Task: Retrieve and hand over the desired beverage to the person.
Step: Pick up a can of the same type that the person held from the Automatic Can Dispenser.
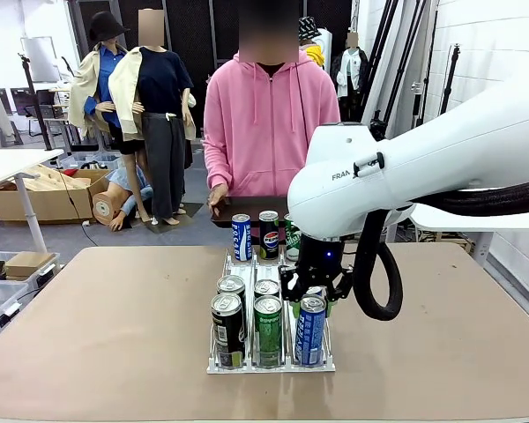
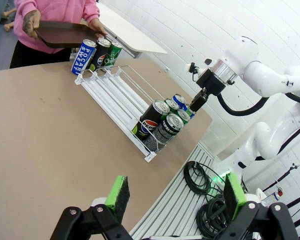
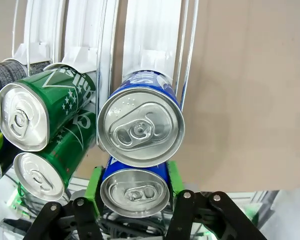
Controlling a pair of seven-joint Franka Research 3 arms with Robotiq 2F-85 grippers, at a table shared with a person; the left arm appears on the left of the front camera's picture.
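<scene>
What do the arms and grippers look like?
Right arm: glossy white shell, dark lettering on the joint, and a thick black cable looping near the wrist. Right gripper and left gripper: black, with green pads on the fingers.

Your right arm (image 1: 441, 150) sweeps in from the right with the wrist bent over, so the right gripper (image 1: 316, 286) points straight down. Its fingers (image 3: 96, 185) stand close on either side of a blue can (image 3: 135, 192); they press on it. Your left gripper (image 2: 175, 200) hangs with its fingers (image 2: 117, 197) spread wide and nothing between them.
</scene>
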